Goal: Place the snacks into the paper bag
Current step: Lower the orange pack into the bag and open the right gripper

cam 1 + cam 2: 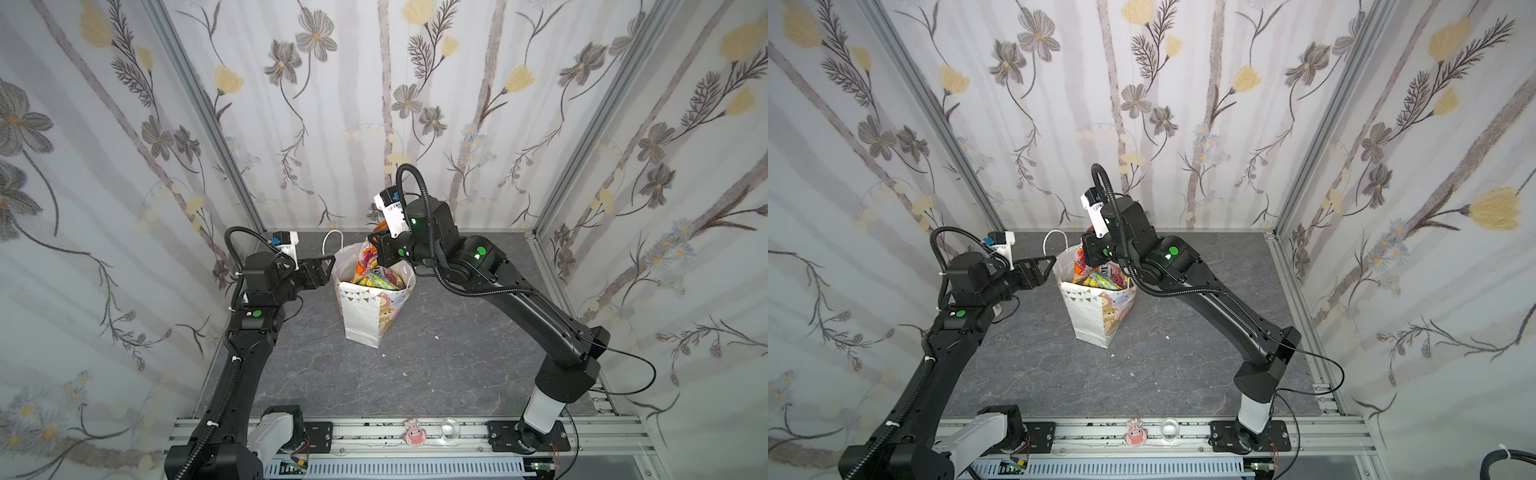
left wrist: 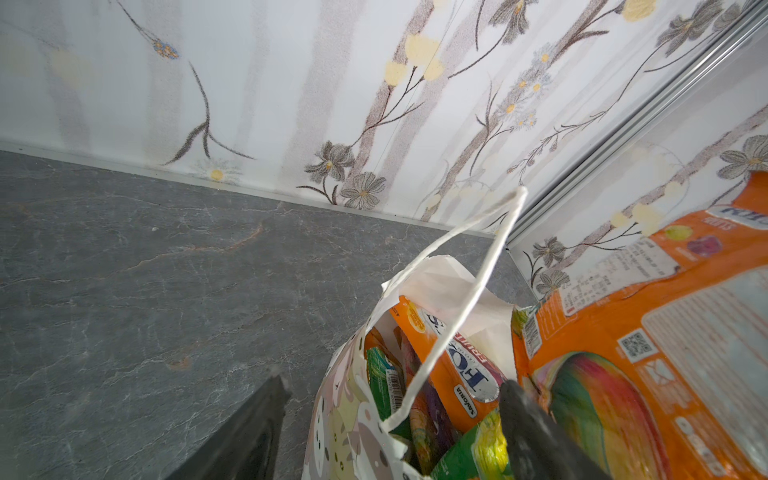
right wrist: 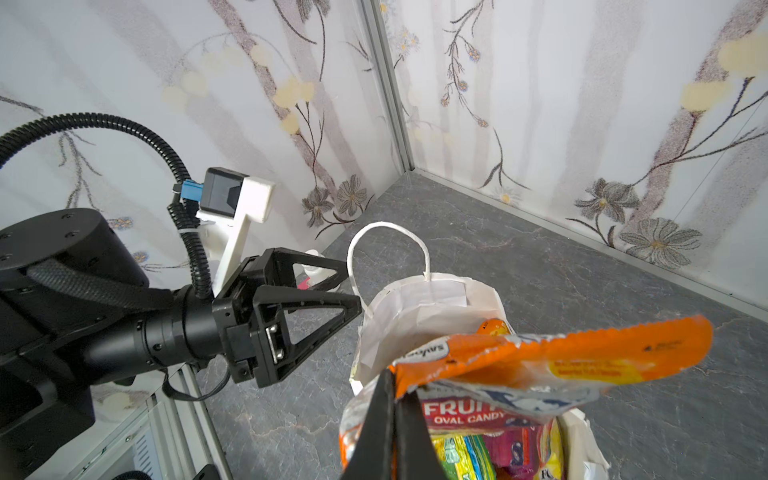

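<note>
The right gripper (image 1: pixel 380 254) (image 3: pixel 392 409) is pinched tight on the corner of an orange packet (image 3: pixel 561 357) (image 2: pixel 623 332), its two dark fingers (image 3: pixel 374 432) pressed together with only the crinkled edge of the wrapper between them. The packet hangs partly in the mouth of the paper bag (image 1: pixel 361 316) (image 1: pixel 1088 320), with its upper end above the rim. The left gripper (image 1: pixel 330 262) (image 3: pixel 352 286) stands wide and holds nothing. In the left wrist view one finger (image 2: pixel 249 432) is outside the bag and the other finger (image 2: pixel 536 432) is over its opening, with the bag's left wall and a cord handle (image 2: pixel 457 316) in the gap. Whether either finger presses on the paper I cannot tell. The right arm (image 1: pixel 528 307) rises from its base at the near right, bends at the elbow and reaches far and left, with its wrist tipped down over the bag. The left arm (image 1: pixel 249 332) runs from the near left toward the far side, then turns so the gripper lies level and points right at the bag's left rim. The bag stands upright near the middle of the dark grey table (image 1: pixel 436 353). Other packets (image 1: pixel 376 280) (image 3: pixel 478 453), yellow, green, pink and orange, already fill it close to the top.
</note>
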Controlling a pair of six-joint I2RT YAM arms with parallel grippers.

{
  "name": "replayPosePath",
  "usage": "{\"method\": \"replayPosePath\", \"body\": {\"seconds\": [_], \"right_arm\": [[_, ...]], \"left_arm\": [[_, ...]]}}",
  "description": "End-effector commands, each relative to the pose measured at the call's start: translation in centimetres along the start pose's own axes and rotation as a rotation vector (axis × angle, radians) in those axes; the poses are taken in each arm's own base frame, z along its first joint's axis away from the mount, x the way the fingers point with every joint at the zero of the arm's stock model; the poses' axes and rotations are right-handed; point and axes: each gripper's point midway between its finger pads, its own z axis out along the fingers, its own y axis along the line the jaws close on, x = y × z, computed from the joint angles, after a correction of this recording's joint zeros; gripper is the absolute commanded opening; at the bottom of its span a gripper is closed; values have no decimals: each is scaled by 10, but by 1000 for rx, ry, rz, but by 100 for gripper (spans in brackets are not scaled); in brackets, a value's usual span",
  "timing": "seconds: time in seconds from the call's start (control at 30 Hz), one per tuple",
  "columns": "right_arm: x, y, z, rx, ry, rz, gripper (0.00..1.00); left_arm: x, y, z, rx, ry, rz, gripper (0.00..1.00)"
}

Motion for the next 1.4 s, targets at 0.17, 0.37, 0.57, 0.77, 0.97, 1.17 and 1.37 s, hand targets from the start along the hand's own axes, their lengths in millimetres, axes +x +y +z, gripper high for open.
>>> {"method": "replayPosePath", "body": {"seconds": [0.17, 0.37, 0.57, 0.77, 0.97, 1.17, 1.37], "right_arm": [[-24, 1, 19, 12, -95, 1, 0], [-28, -3, 29, 17, -104, 5, 0], [-20, -8, 39, 31, -81, 4, 0], [-15, -10, 43, 40, -65, 7, 0], [-7, -9, 51, 35, -42, 11, 0], [-1, -15, 58, 63, -30, 1, 0], [1, -13, 64, 51, -31, 2, 0]], "left_arm": [[-6, -2, -1, 3, -23, 16, 82], [-6, -2, -1, 4, -22, 16, 82], [-5, -1, -1, 1, -21, 15, 82], [-6, -2, -2, 2, -21, 17, 83], [-5, -2, -1, 3, -19, 17, 83], [-6, -2, -2, 4, -22, 18, 83], [-6, -2, -2, 2, -21, 18, 83]]}}
